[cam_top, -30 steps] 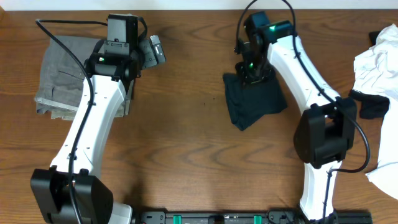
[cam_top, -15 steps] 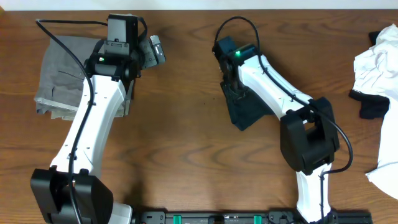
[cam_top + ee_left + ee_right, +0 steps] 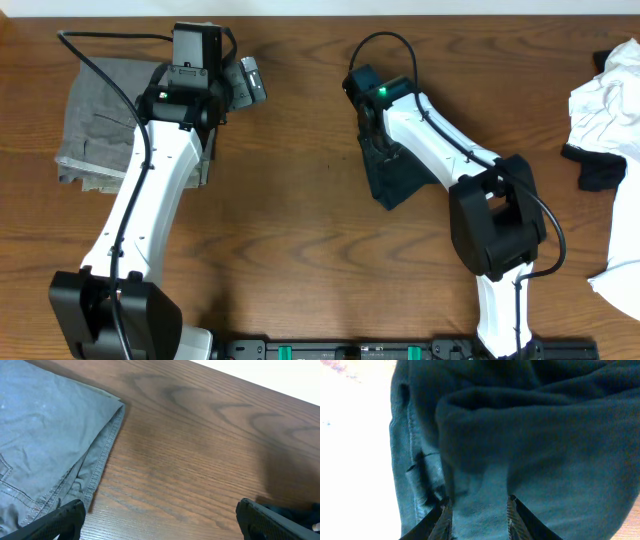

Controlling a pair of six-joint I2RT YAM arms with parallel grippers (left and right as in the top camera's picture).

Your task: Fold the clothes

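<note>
Upper left of the overhead view: grey trousers (image 3: 88, 120), folded flat on the brown wooden table (image 3: 300, 240). Partly covered by the white left arm (image 3: 150, 190) reaching up across their right edge.

Just right of the trousers, over bare wood: left gripper (image 3: 162, 519). Spread wide, one dark fingertip in each bottom corner of the left wrist view, only table between them. Touching nothing. Left side of that same view: a corner and the sewn edge of the trousers, near the left fingertip but apart from it.

Middle of the overhead view, a bit toward the top: black T-shirt (image 3: 397, 182), bunched into a small dark lump on the table, well apart from the trousers. At its top end: right gripper (image 3: 479, 520), pointing down into the cloth. Right wrist view almost full of the dark shirt, with a thick soft fold across the middle. Two fingertips at the bottom edge of that view, a little apart, dark cloth filling the gap. Pinching the shirt or only pressing on it: cannot tell.

Far right edge of the overhead view: white garment (image 3: 605, 100), crumpled, with a small dark piece of cloth (image 3: 598, 172) lying against its lower side. More white cloth at the lower right corner, cut off by the frame.
</note>
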